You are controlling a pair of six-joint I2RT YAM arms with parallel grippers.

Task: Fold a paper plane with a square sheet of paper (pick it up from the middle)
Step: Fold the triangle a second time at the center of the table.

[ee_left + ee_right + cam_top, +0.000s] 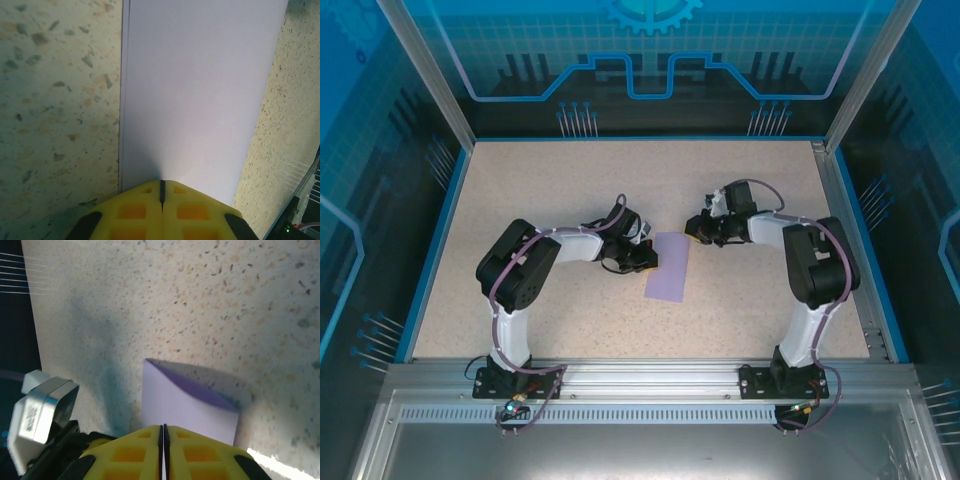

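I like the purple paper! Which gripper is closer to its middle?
Left. The left gripper sits midway along the left long edge of the paper; the right gripper is up at its far right corner.

Speckled beige tabletop [740, 310] with blue edging [434, 250], enclosed by translucent blue printed panels [650, 50] on aluminium posts [425, 70], evenly lit.

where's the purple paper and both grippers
sheet of paper [667, 268]: top view, middle of its upper face
left gripper [162, 189]: left wrist view, seam between its shut fingertips
right gripper [163, 434]: right wrist view, seam between its shut fingertips
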